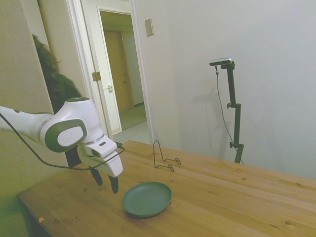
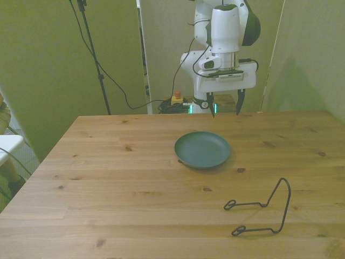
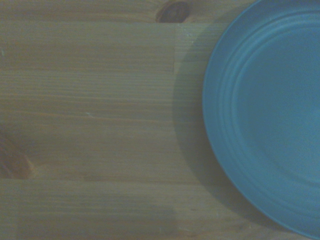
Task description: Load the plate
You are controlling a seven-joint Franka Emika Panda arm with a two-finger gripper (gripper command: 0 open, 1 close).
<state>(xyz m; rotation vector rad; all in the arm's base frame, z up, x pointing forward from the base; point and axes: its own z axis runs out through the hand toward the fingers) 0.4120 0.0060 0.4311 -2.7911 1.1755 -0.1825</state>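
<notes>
Your gripper [image 2: 225,107], fingers spread and empty, hangs above the bench [image 2: 108,178]; the plate [image 2: 202,149] lies flat just below it in the front view, slightly left.

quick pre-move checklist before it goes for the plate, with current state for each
1. Tool open and empty: ok, fingers spread with nothing between them.
2. Plate free to grasp: ok, it lies flat on the table with nothing in it.
3. Tool lined up over the plate rim: not ok, it hangs above the table just short of the plate's robot-side edge.
4. Wire rack ready to receive: ok, upright and empty, apart from the plate.
5. Path from plate to rack unobstructed: ok, only bare wood between them.
6. Rack fixed to the table: cannot tell.
</notes>
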